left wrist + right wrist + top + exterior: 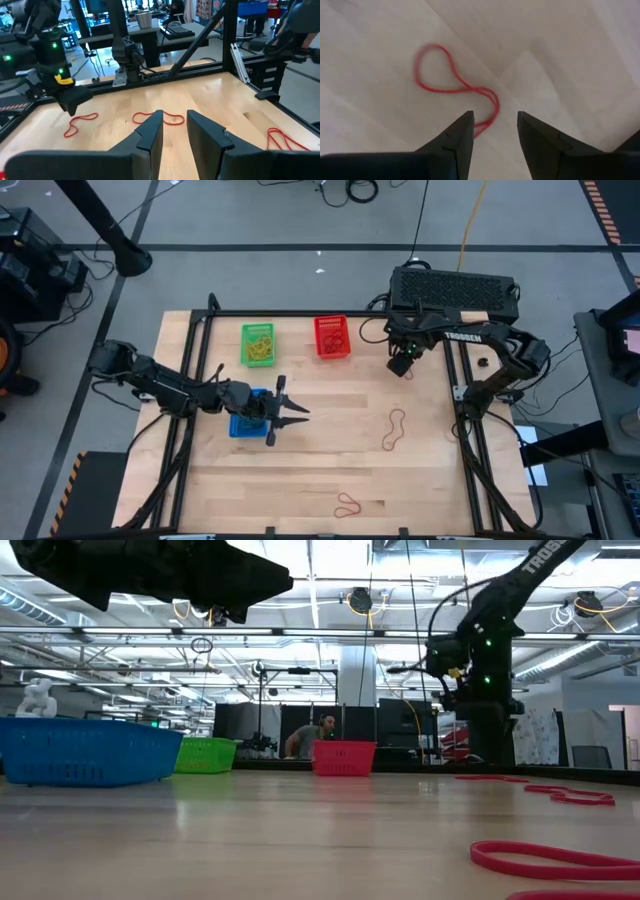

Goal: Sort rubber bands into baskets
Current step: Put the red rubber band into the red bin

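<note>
Looking down on the bench point(330, 470), you saw the left claw point(290, 411) held just past the blue basket point(244, 425), at the side of the basket facing the bench's middle. Its two fingers point(150, 137) stood parted with a clear gap between them and nothing in it, so the left claw was released. The blue basket sat on the left half of the bench, partly covered by that arm.

You found the green basket point(258, 345) and the red basket point(332, 337) side by side near the far edge, well apart from the blue one. The green basket held yellow rubber bands; what lay inside the red basket could not be made out.

The right claw point(494, 131) was raised above the bench near the far right corner, pointing down. Its fingers point(457, 140) were spread and empty, so it too was released. A red rubber band point(452, 85) lay twisted on the wood directly beneath it, not touched by either finger.

You could see two further red rubber bands on the open wood: one twisted loop point(394, 429) on the right half, and another point(348, 504) near the front edge. In the low view a person point(308, 739) was seated in the room behind the baskets.
</note>
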